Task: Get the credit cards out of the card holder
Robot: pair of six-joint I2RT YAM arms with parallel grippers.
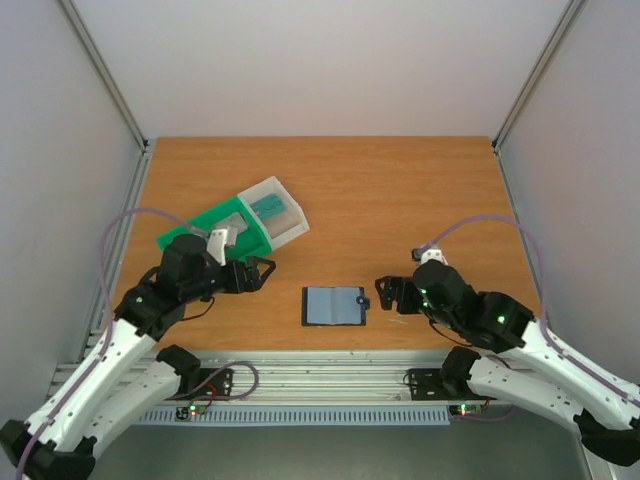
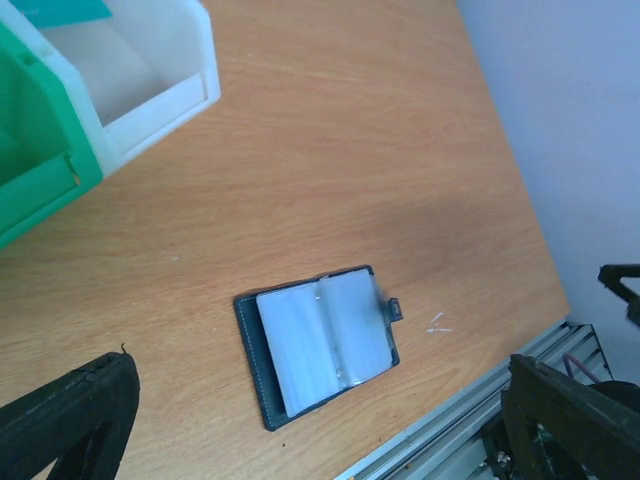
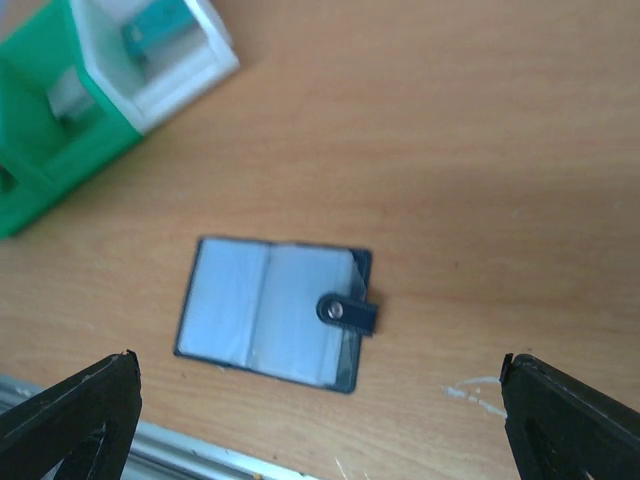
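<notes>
The card holder (image 1: 335, 306) lies open and flat on the table near the front edge, its pale blue-grey sleeves facing up and its tab clasp (image 3: 348, 312) on the right edge. It also shows in the left wrist view (image 2: 320, 345) and the right wrist view (image 3: 265, 310). I cannot tell whether the sleeves hold cards. One teal credit card (image 1: 272, 207) lies in the tray's white compartment. My left gripper (image 1: 258, 272) is open and empty, left of the holder. My right gripper (image 1: 385, 293) is open and empty, just right of the clasp.
A green-and-white compartment tray (image 1: 195, 228) stands at the back left, behind my left gripper; it also shows in the left wrist view (image 2: 150, 90) and the right wrist view (image 3: 100, 130). An aluminium rail (image 1: 320, 365) runs along the table's front edge. Grey walls enclose the sides.
</notes>
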